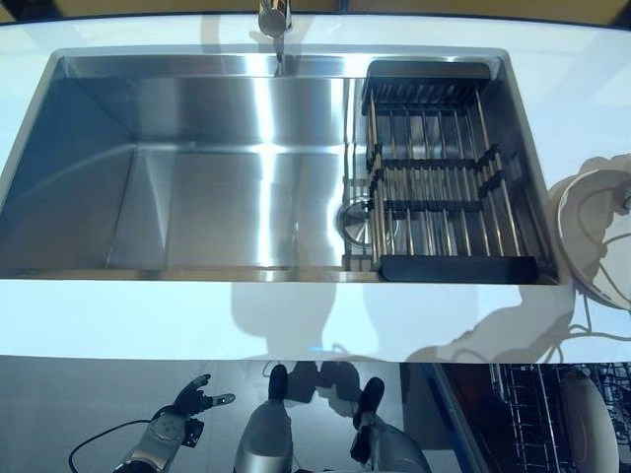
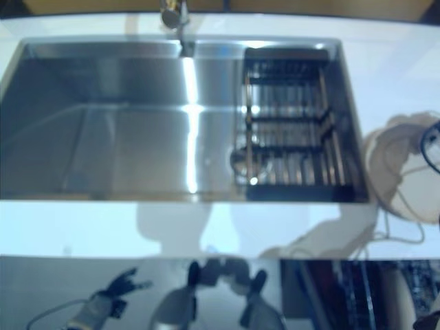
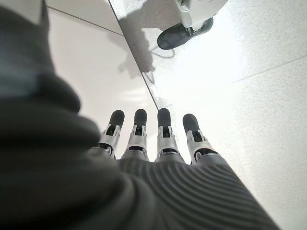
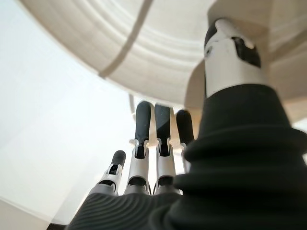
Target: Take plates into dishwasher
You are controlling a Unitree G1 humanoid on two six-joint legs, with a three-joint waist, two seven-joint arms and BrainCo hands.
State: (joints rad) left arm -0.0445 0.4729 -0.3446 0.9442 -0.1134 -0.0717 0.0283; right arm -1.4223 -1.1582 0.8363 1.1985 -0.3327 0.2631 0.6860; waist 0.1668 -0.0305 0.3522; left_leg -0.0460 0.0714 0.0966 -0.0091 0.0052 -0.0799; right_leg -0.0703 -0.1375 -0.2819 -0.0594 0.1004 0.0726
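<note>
A cream plate (image 1: 592, 236) is at the right end of the white counter, right of the sink, and my right arm casts a wide shadow on the counter. In the right wrist view my right hand (image 4: 153, 163) is at this plate (image 4: 144, 52): the thumb (image 4: 230, 57) lies against its face and the straight fingers reach to its rim, not pinching it. Another cream plate (image 1: 589, 424) stands on edge in the open dishwasher rack (image 1: 532, 424) below the counter at the lower right. My left hand (image 1: 187, 404) hangs low near the floor, open and holding nothing, its fingers (image 3: 139, 139) straight.
A steel sink (image 1: 197, 197) fills the middle of the counter (image 1: 296, 320), with a tap (image 1: 275, 20) at its back. A black-framed drying rack (image 1: 444, 177) spans the sink's right part, over the drain (image 1: 357, 219).
</note>
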